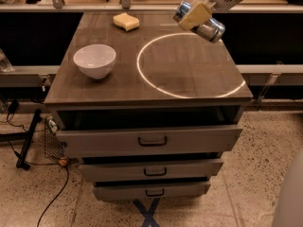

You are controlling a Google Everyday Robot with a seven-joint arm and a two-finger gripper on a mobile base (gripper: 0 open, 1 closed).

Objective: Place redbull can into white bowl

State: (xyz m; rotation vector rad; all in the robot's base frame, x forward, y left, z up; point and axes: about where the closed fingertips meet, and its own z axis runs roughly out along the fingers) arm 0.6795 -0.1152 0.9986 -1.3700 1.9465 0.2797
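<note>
The redbull can (209,29) is held lying sideways in the air above the back right of the cabinet top, its silver ends showing on both sides of the fingers. My gripper (195,16) is shut on it, with tan finger pads (193,15) across its middle. The arm comes in from the upper right. The white bowl (94,60) stands upright and empty on the left side of the top, well to the left of the gripper and nearer the front.
A yellow sponge (126,21) lies at the back of the top. A white ring (189,65) is marked on the right half of the top. The cabinet's drawers (151,140) face me, the top one slightly pulled out. Cables lie on the floor at left.
</note>
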